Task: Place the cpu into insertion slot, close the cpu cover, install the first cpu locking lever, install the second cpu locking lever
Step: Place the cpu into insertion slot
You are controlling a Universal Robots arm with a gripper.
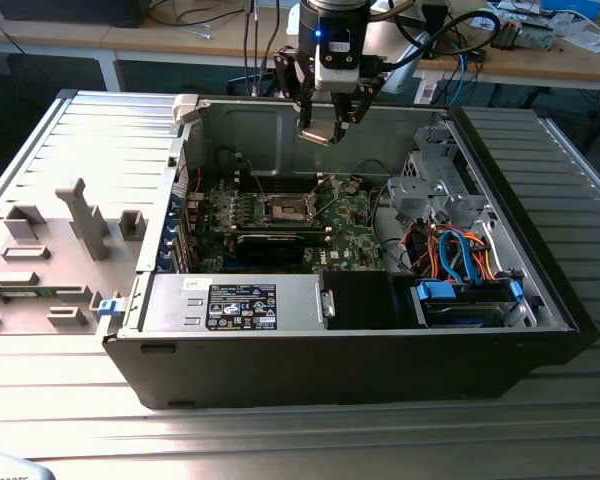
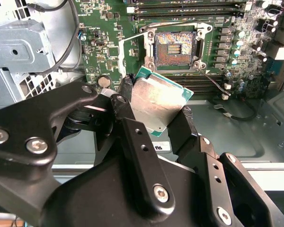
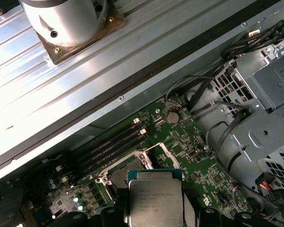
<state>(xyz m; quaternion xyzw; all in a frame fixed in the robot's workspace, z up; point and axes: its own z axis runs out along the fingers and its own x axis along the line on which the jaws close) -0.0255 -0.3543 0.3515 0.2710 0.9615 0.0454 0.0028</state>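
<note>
My gripper [image 1: 325, 128] hangs above the open computer case, shut on the cpu [image 2: 156, 101], a silvery square chip with a green-edged underside, also seen as the cpu [image 3: 155, 198] and cpu [image 1: 320, 133]. One black finger [image 2: 128, 106] presses each side of the chip. Below on the green motherboard lies the insertion slot [image 2: 174, 45], its gold contact field bare. The same insertion slot [image 1: 288, 208] shows in the exterior view, well below the gripper. The cpu cover [image 3: 160, 152] stands swung up at the slot's edge. A thin wire locking lever [image 2: 213, 81] stands away from the slot.
Long memory slots [image 2: 189, 7] run beside the socket. A grey drive cage [image 1: 430, 185] with orange and blue cables [image 1: 460, 255] fills the case at the exterior view's right. A silver-grey power supply [image 1: 240, 300] sits along the near wall. Grey fixtures [image 1: 85, 215] stand on the ribbed table.
</note>
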